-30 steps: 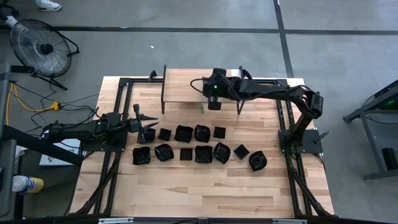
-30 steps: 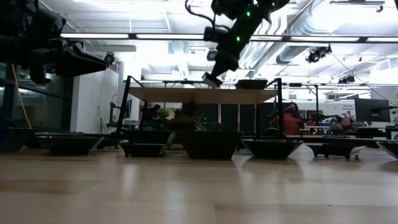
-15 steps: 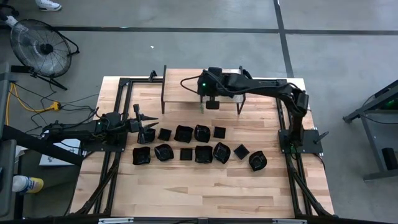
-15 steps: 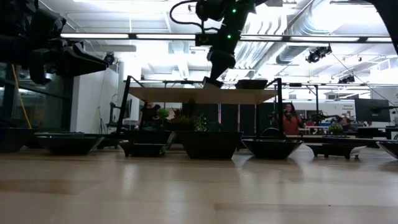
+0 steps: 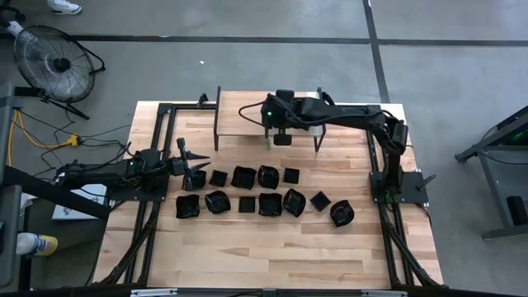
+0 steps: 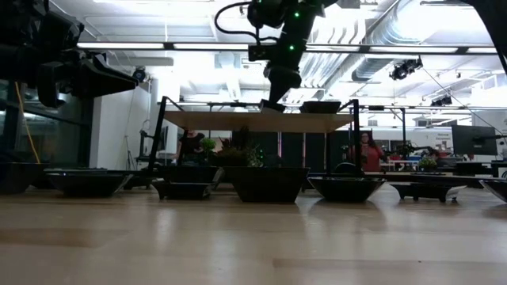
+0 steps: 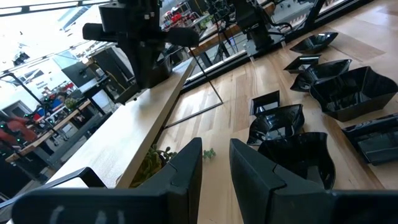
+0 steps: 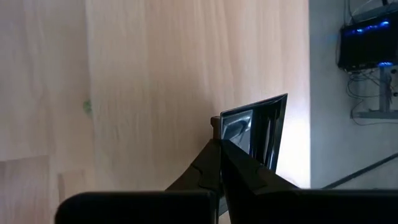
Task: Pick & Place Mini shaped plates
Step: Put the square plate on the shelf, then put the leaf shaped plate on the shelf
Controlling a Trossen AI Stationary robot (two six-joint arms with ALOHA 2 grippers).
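High view showed the right gripper (image 5: 281, 139) clamped on one mini plate (image 8: 254, 134) above the raised shelf's (image 5: 239, 115) near edge. Other mini shaped plates (image 5: 258, 191) crowded mid-table; bare wood lay nearer. The left gripper (image 5: 190, 166), fingers apart, waited beside them.

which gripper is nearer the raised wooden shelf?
Right. The right gripper is at the raised wooden shelf's front edge, shut on a mini plate; the left gripper sits farther off, by the plate rows.
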